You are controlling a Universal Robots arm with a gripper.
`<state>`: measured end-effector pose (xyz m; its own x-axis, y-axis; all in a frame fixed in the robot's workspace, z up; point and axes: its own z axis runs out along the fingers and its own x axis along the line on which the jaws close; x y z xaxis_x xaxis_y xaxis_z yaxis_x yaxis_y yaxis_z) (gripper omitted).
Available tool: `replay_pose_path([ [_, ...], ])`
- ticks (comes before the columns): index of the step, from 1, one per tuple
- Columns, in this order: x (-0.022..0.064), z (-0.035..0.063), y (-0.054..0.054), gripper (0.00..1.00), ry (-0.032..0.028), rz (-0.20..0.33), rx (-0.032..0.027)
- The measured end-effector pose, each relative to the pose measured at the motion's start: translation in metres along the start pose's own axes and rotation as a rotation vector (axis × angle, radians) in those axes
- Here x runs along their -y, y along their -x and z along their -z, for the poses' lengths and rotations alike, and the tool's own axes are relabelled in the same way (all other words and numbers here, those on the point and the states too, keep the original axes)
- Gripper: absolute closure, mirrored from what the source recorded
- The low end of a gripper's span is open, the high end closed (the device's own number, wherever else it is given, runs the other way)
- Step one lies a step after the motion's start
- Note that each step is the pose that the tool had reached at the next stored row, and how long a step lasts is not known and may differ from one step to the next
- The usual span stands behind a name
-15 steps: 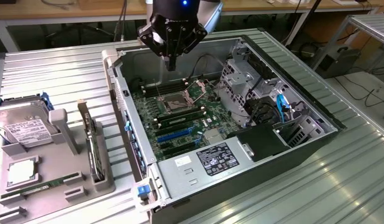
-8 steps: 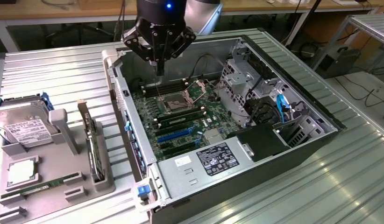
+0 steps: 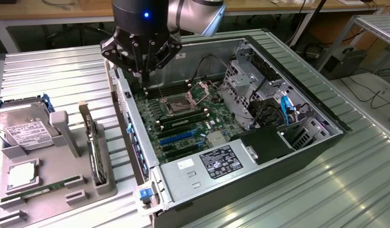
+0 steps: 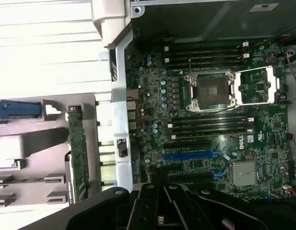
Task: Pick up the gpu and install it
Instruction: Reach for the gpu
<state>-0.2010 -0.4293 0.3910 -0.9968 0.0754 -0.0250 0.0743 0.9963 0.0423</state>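
Nearest, on the ribbed metal table [image 3: 347, 190], an open computer case [image 3: 290, 164] lies on its side. Its power supply [image 3: 211, 164], label facing up, sits at the near end.

On the exterior view's left, just beside the case, stands a grey parts fixture [image 3: 56, 166]. It carries a narrow green memory stick [image 3: 40, 190] in a near slot and a hard drive [image 3: 23, 130] with a white label further back. The gpu [image 3: 92, 140] stands on edge in the fixture's upright slot on the side nearest the case, its metal bracket end pointing away. Nothing is touching it.

Inside the case the motherboard [image 3: 182, 128] is exposed, with a blue expansion slot [image 3: 176, 137] mid-board and an open processor socket [image 3: 180, 105] beyond it. A metal drive cage [image 3: 242, 80] and blue cables [image 3: 285, 107] occupy the exterior view's right.

At the far end, the gripper [image 3: 144, 78] hangs over the memory slots [image 3: 160, 90] near the case's rear wall. Its fingers are drawn fully together and it holds nothing. The tips do not touch the board.
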Motion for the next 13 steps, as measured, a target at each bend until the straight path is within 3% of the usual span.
replay_pose_path([
  [3,0.0051,-0.0008,-0.008,0.89,-0.0003,0.0,0.0],
  [7,0.0138,-0.0032,-0.028,0.89,-0.0016,0.0,0.0001],
  [13,0.019,-0.0073,-0.056,0.89,-0.0053,0.0,0.0002],
])
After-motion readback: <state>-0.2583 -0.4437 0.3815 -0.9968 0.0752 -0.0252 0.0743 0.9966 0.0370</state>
